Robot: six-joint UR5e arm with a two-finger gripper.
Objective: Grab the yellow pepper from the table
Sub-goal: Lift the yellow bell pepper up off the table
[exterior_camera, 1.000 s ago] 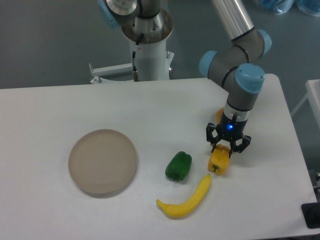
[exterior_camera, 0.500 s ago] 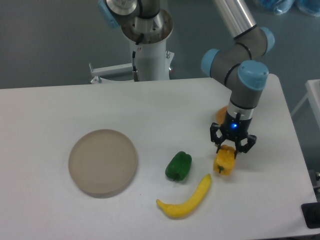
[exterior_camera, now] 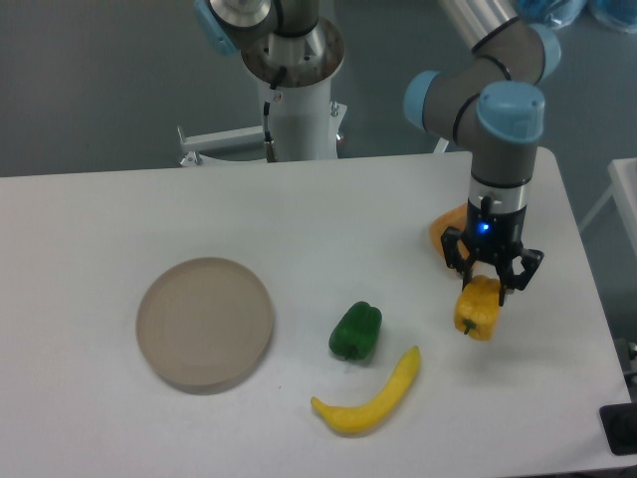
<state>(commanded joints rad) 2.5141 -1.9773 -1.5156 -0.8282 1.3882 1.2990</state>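
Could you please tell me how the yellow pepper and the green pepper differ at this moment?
The yellow pepper is yellow-orange; the green pepper is dark green. The yellow pepper is clamped between the fingers of the gripper, while the green pepper lies free on the table. The yellow pepper is at the right, away from the banana; the green pepper sits just above it. Both are small, blocky bell peppers of similar size.
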